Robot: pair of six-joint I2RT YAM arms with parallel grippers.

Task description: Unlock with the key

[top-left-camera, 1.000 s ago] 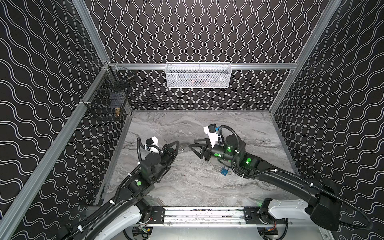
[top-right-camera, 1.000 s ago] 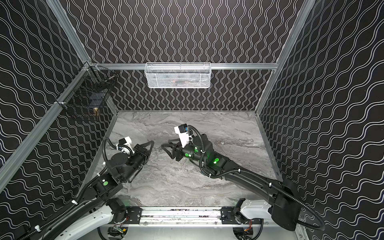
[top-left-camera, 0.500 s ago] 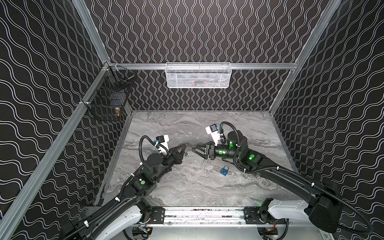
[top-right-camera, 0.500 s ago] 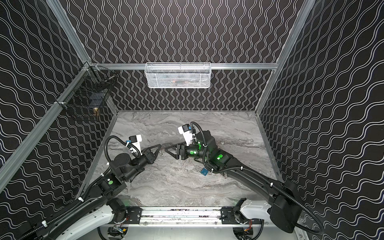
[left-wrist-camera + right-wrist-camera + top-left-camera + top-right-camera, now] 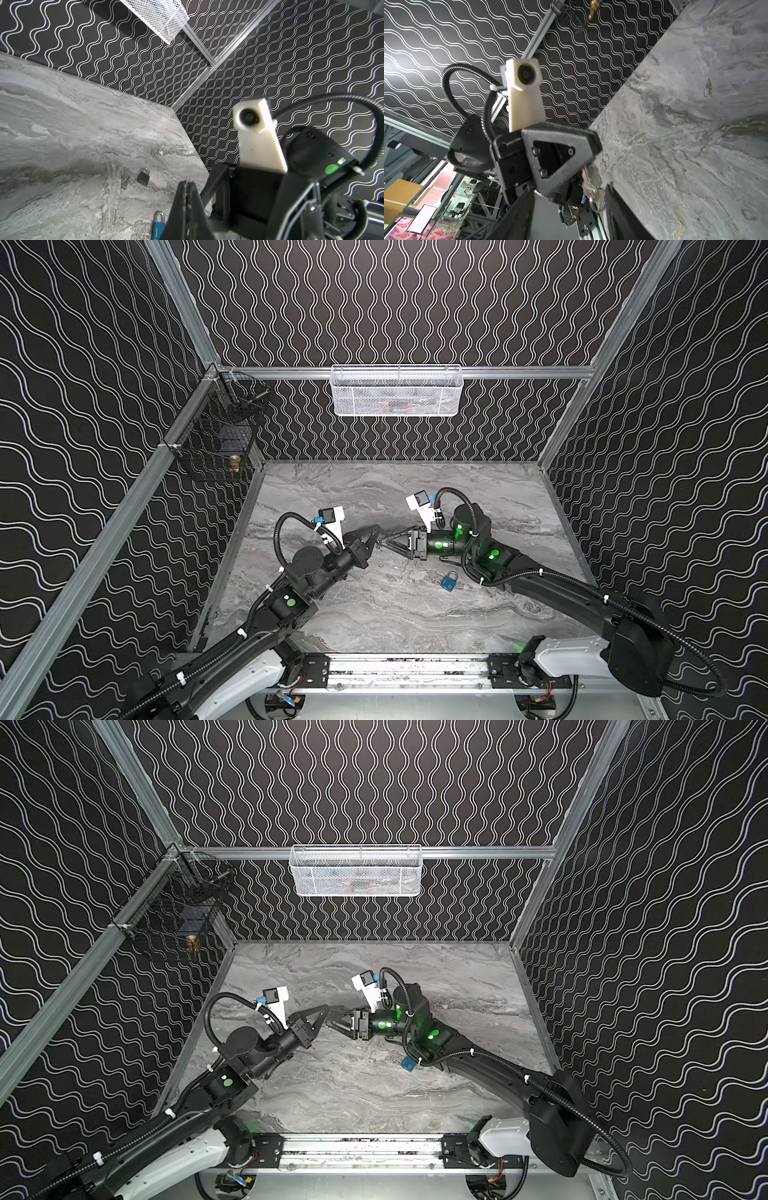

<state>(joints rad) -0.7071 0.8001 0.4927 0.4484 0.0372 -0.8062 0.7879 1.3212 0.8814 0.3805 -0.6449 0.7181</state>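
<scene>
handover step: left end effector [image 5: 375,532] pinches the small silver key [image 5: 588,185]; spread right end effector [image 5: 384,542] should next clamp it.

Left gripper [image 5: 376,529], pinched, meets right gripper's [image 5: 382,542] parted tips mid-table [image 5: 374,485]; padlock [image 5: 449,581] lies right of centre.
</scene>
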